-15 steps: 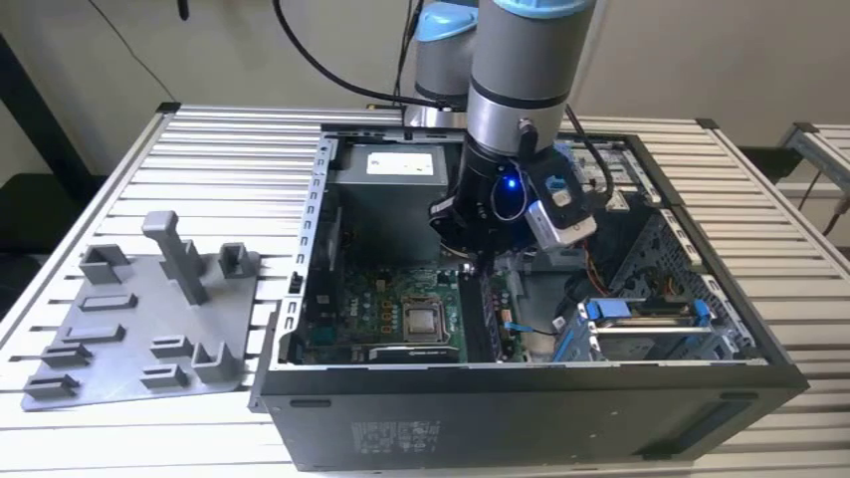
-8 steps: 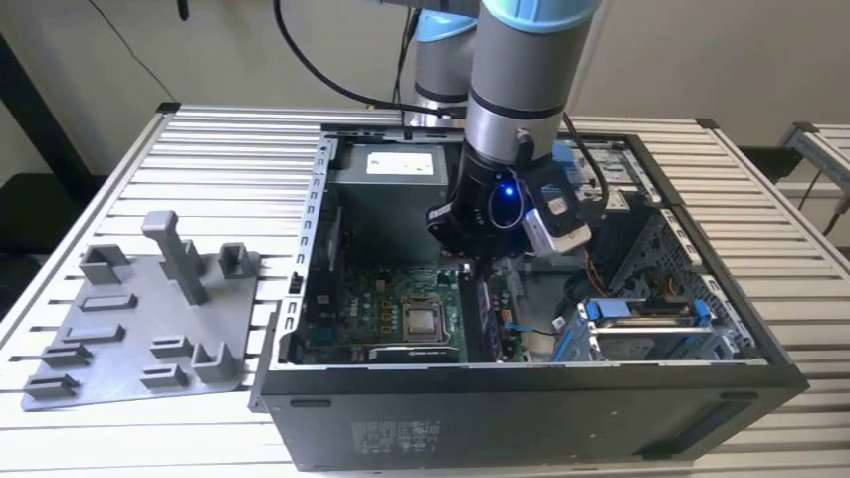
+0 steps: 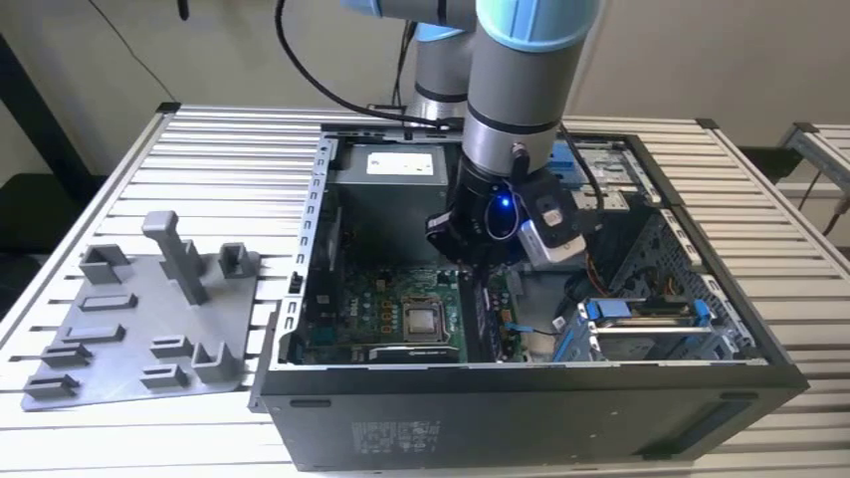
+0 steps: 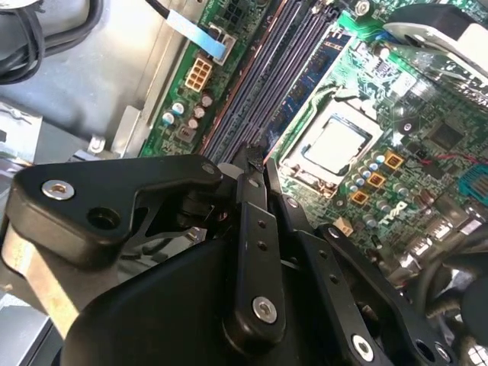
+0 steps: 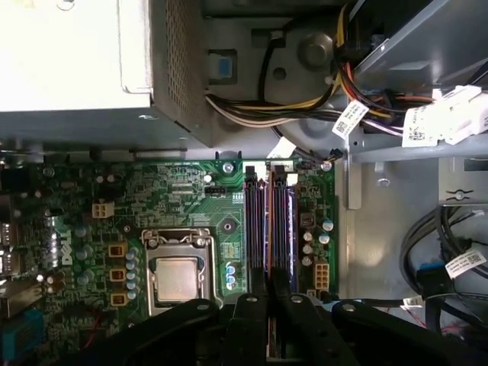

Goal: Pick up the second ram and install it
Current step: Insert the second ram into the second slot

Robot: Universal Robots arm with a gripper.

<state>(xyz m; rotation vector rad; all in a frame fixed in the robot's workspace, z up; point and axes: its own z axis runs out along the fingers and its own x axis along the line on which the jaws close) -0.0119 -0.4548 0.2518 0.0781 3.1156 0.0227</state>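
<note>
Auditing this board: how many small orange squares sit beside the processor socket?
3, in a row beside the processor socket: one end square, the middle square, the other end square. None looks hidden.

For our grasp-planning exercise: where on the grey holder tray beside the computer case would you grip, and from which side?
Probably its tall upright post, from above, across its flat faces: it stands clear of the low posts, while the tray lies flat on the table.
</note>
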